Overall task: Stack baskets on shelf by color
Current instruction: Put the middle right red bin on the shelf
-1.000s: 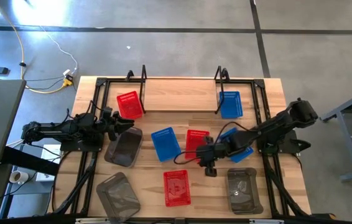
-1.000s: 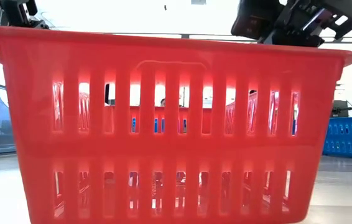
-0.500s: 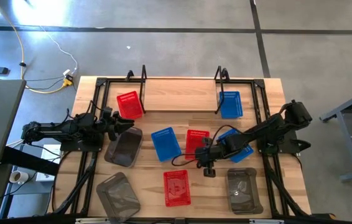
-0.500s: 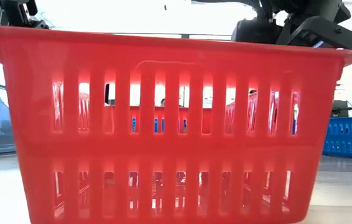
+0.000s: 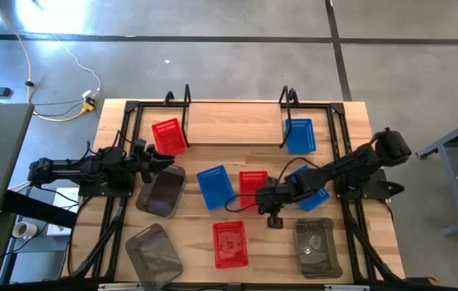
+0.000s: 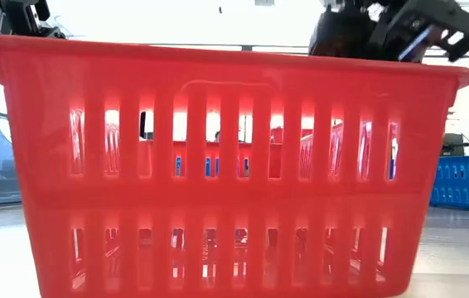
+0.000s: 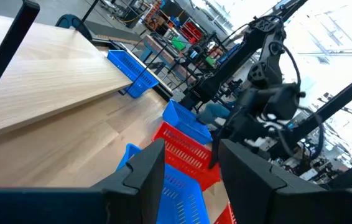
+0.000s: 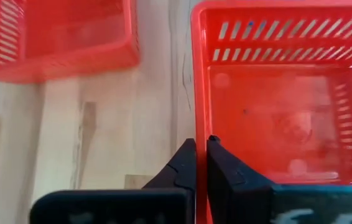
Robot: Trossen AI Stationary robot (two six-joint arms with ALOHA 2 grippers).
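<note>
My right gripper point(image 5: 265, 197) is shut on the middle red basket point(image 5: 253, 183), which stands on the table between two blue baskets point(image 5: 215, 186) point(image 5: 313, 187). A second red basket point(image 5: 230, 242) sits near the front edge and fills the low view point(image 6: 218, 165). A third red one point(image 5: 168, 135) and a blue one point(image 5: 298, 135) stand by the ends of the black wire shelf point(image 5: 237, 146). My left gripper point(image 7: 191, 168) waits open at the table's left, level, beside a grey basket point(image 5: 162, 191). My right gripper holds the middle red basket by the rim of its near wall point(image 8: 199, 127), close to the right corner. One finger point(image 8: 185, 158) is outside the wall and one point(image 8: 218, 160) inside. The fingers slant down from the table's right. The basket's bottom rests on the table.
Two more grey baskets point(image 5: 153, 254) point(image 5: 319, 247) lie at the front left and front right. Black rail frames point(image 5: 120, 162) point(image 5: 346, 162) run along both table sides. Bare wood shows on the shelf between its posts point(image 5: 237, 125).
</note>
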